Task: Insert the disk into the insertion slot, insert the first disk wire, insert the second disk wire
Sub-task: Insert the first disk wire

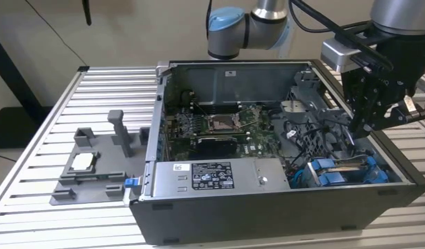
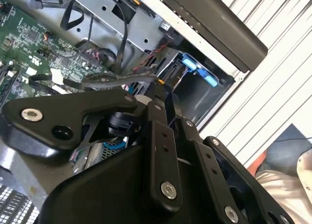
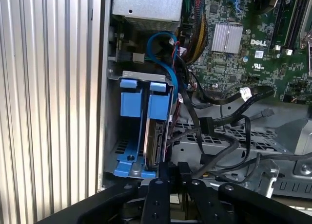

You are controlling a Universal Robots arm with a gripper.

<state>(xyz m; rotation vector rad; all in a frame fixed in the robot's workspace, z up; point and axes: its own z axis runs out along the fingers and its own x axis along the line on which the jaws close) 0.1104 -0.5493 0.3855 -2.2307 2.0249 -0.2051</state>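
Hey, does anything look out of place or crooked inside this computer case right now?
Nothing looks damaged. The disk sits straight in the insertion slot, but loose black cables sprawl over the perforated metal panel beside it, some connector ends hanging free.

White lettering stands on the green motherboard (image 3: 243,73) beside the silver heatsink (image 3: 226,38), and the power-supply box (image 1: 268,174) carries a printed label (image 1: 212,175), illegible.
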